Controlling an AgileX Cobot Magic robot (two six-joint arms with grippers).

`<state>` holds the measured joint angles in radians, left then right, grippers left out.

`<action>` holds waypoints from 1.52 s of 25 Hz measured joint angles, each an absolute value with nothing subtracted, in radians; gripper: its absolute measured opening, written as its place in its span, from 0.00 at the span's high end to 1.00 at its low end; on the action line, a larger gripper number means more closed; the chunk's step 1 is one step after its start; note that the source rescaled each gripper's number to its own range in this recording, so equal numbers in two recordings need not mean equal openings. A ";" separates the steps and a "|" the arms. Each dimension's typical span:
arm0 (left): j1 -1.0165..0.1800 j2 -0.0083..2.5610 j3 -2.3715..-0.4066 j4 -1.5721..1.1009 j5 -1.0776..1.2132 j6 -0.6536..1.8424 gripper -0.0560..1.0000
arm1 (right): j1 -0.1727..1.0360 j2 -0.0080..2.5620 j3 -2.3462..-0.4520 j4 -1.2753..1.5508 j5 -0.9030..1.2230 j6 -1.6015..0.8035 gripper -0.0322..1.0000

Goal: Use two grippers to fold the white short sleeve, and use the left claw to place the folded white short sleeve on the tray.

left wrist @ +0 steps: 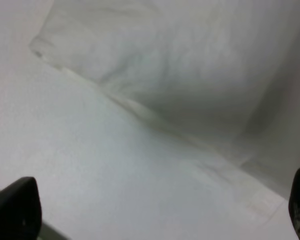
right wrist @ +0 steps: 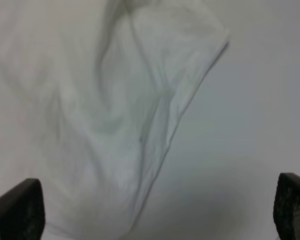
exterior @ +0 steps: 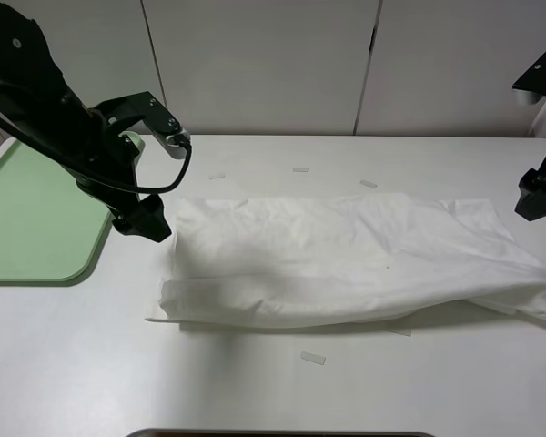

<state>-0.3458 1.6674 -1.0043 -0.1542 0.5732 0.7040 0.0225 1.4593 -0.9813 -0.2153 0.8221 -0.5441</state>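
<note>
- Two black two-finger grippers hang low over a white table (exterior: 255,391), one at each end of a large, plain white cotton T-shirt (exterior: 346,259).
- That shirt lies wrinkled on the table, folded lengthwise into a long band that runs from left to right across the middle.
- Left gripper (exterior: 146,221), on the black arm with the grey metal bracket (exterior: 159,116): its jaws are spread wide. In its wrist view the two black fingertips (left wrist: 15,212) sit at opposite edges of the picture. Between them are only bare table and the blurred edge of the shirt, and it grips nothing.
- From the high camera this gripper is just beside the shirt's far left corner. It does not touch the cloth.
- Right gripper (exterior: 537,196), on the plain black arm: its jaws are also spread wide, with the fingertips (right wrist: 17,210) at the two edges of its wrist view. Wrinkled cloth lies below on one side and bare table on the other, and nothing is pinched. It hangs just beyond the shirt's right end.
- Flat, pale green plastic tray (exterior: 27,228) with a rounded corner and low rim: it sits at the table's left edge, under the left arm and apart from the shirt.
- Several small pale tape strips (exterior: 313,358) lie on the table, some beyond the shirt and one in front of it.
</note>
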 joint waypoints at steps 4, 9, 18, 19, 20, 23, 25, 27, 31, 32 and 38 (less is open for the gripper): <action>-0.346 1.667 -1.004 -0.154 0.577 0.700 0.00 | 0.022 1.456 -0.981 -0.193 0.822 -0.541 0.00; -0.346 1.646 -1.004 -0.146 0.637 0.677 0.00 | 0.022 1.400 -0.981 -0.119 0.830 -0.541 0.00; -0.346 1.271 -1.046 -0.054 0.854 0.370 0.00 | 0.022 1.222 -0.982 0.081 0.892 -0.478 0.00; -0.346 1.233 -1.046 -0.043 0.868 0.344 0.00 | 0.022 1.199 -0.982 0.115 0.904 -0.460 0.00; -0.346 1.184 -1.046 -0.029 0.883 0.314 0.00 | 0.022 1.162 -0.982 0.154 0.922 -0.430 0.00; -0.346 1.054 -1.046 -0.014 0.928 0.243 0.00 | 0.022 1.129 -0.982 0.180 0.937 -0.400 0.00; -0.346 1.015 -1.045 -0.010 0.943 0.220 0.00 | 0.022 1.095 -0.982 0.192 0.953 -0.377 0.00; -0.346 0.875 -1.014 -0.006 0.979 0.178 0.00 | 0.022 1.064 -0.982 0.196 0.964 -0.362 0.00; -0.346 0.679 -0.901 -0.007 1.019 0.158 0.00 | 0.022 1.043 -0.982 0.196 0.980 -0.354 0.00; -0.346 0.622 -0.868 -0.008 1.026 0.155 0.00 | 0.022 1.043 -0.982 0.197 0.980 -0.354 0.00; -0.346 0.363 -0.736 -0.009 1.033 0.098 0.00 | 0.022 1.043 -0.982 0.215 0.982 -0.351 0.00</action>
